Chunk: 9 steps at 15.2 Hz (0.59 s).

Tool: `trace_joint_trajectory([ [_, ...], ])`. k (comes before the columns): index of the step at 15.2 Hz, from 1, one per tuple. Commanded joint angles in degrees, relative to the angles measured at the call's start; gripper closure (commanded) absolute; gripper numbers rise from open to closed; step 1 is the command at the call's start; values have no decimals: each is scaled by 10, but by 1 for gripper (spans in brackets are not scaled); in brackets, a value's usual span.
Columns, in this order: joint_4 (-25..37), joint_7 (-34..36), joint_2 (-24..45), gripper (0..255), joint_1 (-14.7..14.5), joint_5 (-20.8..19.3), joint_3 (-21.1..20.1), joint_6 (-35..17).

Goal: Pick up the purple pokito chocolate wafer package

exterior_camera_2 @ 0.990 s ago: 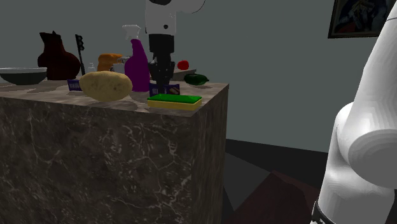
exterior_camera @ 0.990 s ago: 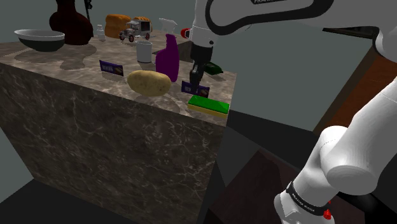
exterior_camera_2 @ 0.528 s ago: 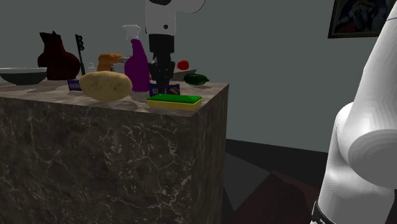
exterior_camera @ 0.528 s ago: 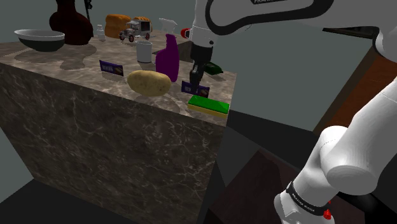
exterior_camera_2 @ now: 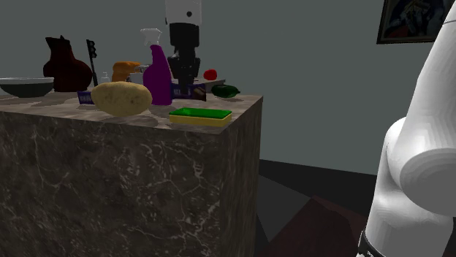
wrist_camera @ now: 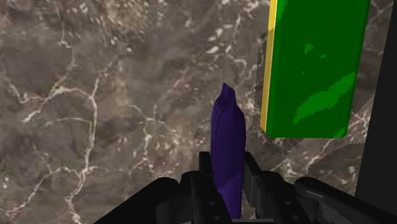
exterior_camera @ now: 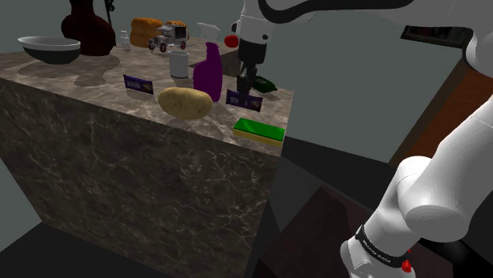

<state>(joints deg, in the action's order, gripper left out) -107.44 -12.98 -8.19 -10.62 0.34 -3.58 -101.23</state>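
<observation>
The purple wafer package (exterior_camera: 243,99) hangs a little above the marble counter (exterior_camera: 103,91), clasped by my black gripper (exterior_camera: 245,92), which is shut on its upper edge. In the second exterior view the package (exterior_camera_2: 193,90) floats beside the purple spray bottle, under the gripper (exterior_camera_2: 184,85). In the wrist view the package (wrist_camera: 228,143) stands edge-on between the fingers of the gripper (wrist_camera: 228,186), with the marble below. A second, similar purple package (exterior_camera: 138,84) lies further along the counter, left of the potato.
A green and yellow sponge (exterior_camera: 258,130) lies at the counter's corner just below the gripper. A potato (exterior_camera: 185,102), a purple spray bottle (exterior_camera: 208,73) and a white cup (exterior_camera: 179,63) crowd the shoulder view's left. A bowl (exterior_camera: 50,47) and a dark vase (exterior_camera: 87,28) stand beyond.
The gripper has risen straight up with the purple package, which now hangs off the counter instead of resting beside the sponge.
</observation>
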Motion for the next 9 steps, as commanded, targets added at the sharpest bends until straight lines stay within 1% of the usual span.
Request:
trace_joint_trajectory([
  [1,17,-1,1,255,0,0,1,16],
  [7,71,-1,8,255,1,-1,1,63],
  [9,72,-1,8,255,1,-1,1,64],
])
